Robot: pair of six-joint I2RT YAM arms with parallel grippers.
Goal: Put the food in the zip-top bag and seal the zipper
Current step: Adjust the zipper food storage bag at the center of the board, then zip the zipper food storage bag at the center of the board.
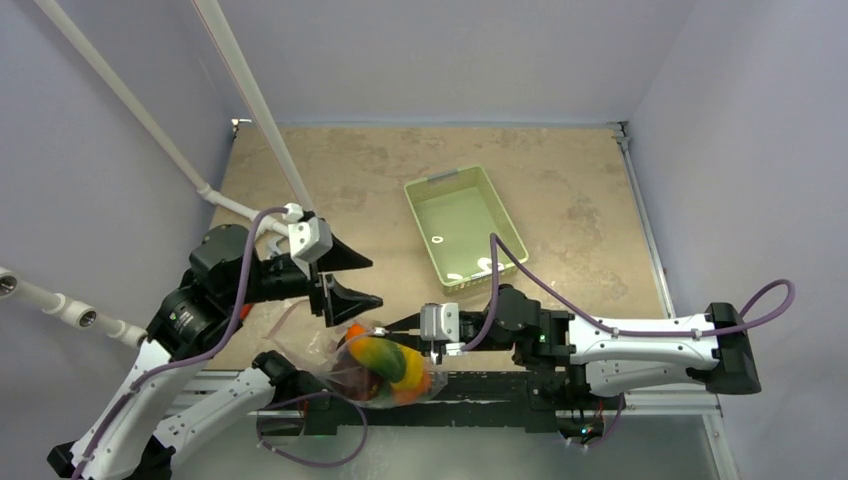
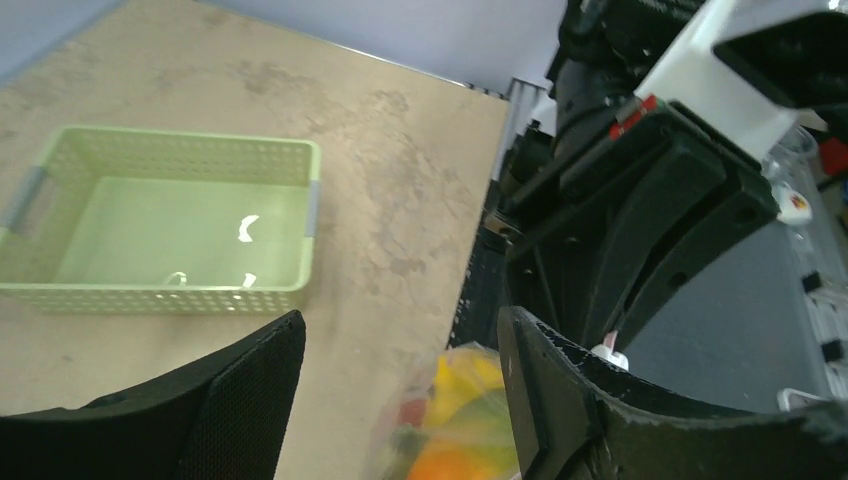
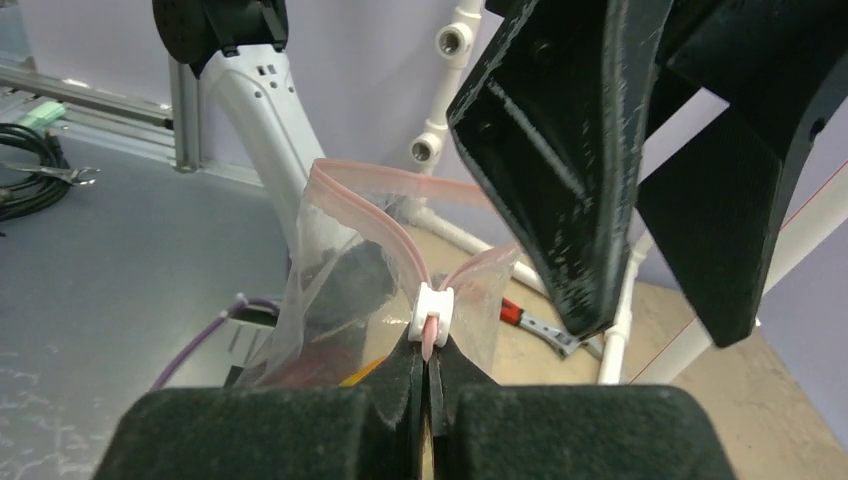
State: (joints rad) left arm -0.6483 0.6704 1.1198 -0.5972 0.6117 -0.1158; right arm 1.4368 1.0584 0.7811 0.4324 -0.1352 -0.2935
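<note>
The zip-top bag [image 1: 350, 372] hangs from my right gripper over the table's near edge, holding the food [image 1: 388, 364], which shows yellow, green and orange through the plastic. My right gripper [image 3: 430, 350] is shut on the end of the pink zipper [image 3: 372, 196], just behind its white slider [image 3: 432, 308]. Beyond the slider the mouth gapes, its two strips apart. My left gripper [image 1: 376, 281] hangs open above and left of the bag with nothing between its fingers [image 2: 250, 400]. Under them the left wrist view shows the bagged food [image 2: 465, 425].
An empty pale green basket [image 1: 465, 228] stands mid-table, right of centre. White pipes [image 1: 250, 90] slant over the left side. A red-handled tool [image 3: 530, 320] lies on the table beyond the bag. The black rail [image 1: 480, 392] marks the table's near edge.
</note>
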